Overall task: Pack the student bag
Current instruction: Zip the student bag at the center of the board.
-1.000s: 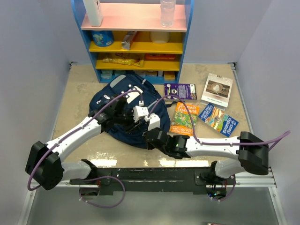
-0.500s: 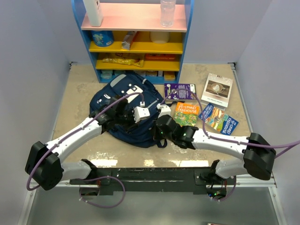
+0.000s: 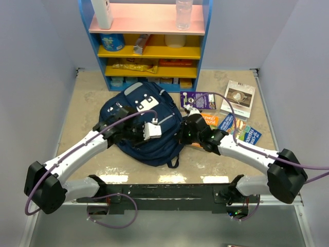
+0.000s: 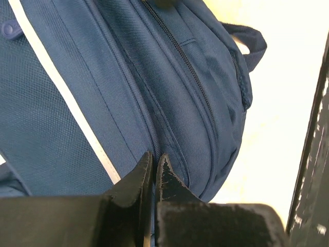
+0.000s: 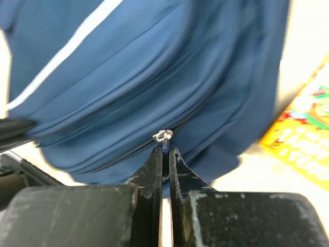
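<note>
Currently, the large navy blue fabric student bag with a thin light stripe is lying flat on the beige tabletop in the middle of the top view, below the blue-framed shelf unit with pink and yellow boards and to the left of a loose row of paperback books. The nearest of these, an orange picture book, is showing at the right edge of the right wrist view. The step in hand is judged to be opening the main compartment, since the zipper line is running closed along the bag's side in both wrist views and nothing is being loaded yet. The right gripper is pinching the small metal zipper pull by its blue tab, with the jaws drawn narrow around it. The left gripper is pressing its closed fingertips against the fabric beside the light stripe; whether a fold of cloth is being pinched between them cannot be told. The next move is calling for the right arm to draw the pull along the curved zipper track while the left arm is bracing the bag against sliding. Pulling off the track line is risking a jammed slider or a dragged bag.
</note>
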{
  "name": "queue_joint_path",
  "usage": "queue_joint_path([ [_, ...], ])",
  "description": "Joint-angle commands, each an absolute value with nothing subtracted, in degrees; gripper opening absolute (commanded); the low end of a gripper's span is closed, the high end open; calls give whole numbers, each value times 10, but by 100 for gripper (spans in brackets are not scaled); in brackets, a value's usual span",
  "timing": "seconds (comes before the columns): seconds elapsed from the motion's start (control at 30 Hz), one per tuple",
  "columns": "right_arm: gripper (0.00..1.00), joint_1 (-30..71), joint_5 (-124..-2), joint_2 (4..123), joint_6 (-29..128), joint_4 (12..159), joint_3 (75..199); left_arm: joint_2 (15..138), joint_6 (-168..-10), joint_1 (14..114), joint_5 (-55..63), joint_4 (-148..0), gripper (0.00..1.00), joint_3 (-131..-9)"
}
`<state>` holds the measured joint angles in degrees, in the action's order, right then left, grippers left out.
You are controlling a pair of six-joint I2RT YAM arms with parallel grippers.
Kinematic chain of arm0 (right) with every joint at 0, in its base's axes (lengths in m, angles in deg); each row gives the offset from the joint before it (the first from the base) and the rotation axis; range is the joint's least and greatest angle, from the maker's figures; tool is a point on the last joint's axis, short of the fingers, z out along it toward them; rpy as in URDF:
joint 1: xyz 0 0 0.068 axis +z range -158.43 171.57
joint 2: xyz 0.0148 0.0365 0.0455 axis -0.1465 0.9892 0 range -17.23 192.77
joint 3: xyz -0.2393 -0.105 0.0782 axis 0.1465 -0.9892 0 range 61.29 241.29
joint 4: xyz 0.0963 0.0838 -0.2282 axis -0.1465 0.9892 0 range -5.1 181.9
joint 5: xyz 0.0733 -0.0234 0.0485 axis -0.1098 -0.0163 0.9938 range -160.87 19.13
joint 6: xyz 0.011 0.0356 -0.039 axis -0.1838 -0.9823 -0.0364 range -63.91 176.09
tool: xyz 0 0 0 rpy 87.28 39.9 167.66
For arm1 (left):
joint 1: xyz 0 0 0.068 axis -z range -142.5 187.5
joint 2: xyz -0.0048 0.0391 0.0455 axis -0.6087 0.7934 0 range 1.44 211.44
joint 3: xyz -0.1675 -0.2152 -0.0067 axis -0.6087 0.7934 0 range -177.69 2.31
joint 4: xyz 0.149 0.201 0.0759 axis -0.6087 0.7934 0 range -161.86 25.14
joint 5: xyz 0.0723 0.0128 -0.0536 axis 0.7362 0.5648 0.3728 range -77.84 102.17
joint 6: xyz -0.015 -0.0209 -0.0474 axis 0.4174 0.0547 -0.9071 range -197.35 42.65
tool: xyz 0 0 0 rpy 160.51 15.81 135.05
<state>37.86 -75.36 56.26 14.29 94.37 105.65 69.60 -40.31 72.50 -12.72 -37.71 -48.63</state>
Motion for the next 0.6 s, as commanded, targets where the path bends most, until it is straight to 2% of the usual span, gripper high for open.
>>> queue_joint_path([
  [0.0,0,323,-732,569,201,950,1061,669,-294,727,-169,-255,0,-511],
  [0.17,0,291,-712,586,239,949,1079,633,-103,711,-185,-132,0,-498],
  [0.57,0,289,-687,665,331,930,1164,509,115,703,-82,35,0,-498],
])
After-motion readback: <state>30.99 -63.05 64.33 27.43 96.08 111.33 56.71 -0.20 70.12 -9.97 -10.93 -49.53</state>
